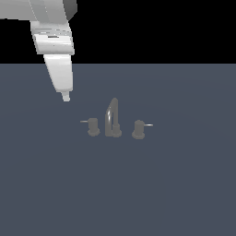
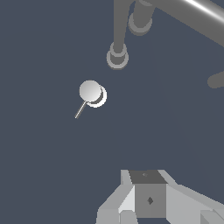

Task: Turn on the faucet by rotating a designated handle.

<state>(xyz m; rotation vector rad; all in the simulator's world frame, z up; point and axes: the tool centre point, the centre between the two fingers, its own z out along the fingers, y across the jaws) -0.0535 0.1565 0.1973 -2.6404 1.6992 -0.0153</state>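
Note:
The faucet (image 1: 113, 119) is a small grey-brown set on the dark floor, with an arched spout between two stubby knobs. The handle (image 1: 93, 126) is the knob on the exterior view's left, and its dull thin pin points away from the spout. My gripper (image 1: 66, 97) hangs above the floor, up and to the exterior view's left of the handle, clear of it. Its fingers look shut with nothing held. In the wrist view the handle (image 2: 90, 92) and its pin lie ahead of the gripper (image 2: 148, 199), with the spout's bases (image 2: 117, 57) beyond.
The twin knob (image 1: 138, 129) with a brighter whitish pin stands on the exterior view's right of the spout. The flat dark grey floor (image 1: 118, 193) spreads all around the faucet. The white arm (image 1: 54, 37) reaches in from the upper left of the exterior view.

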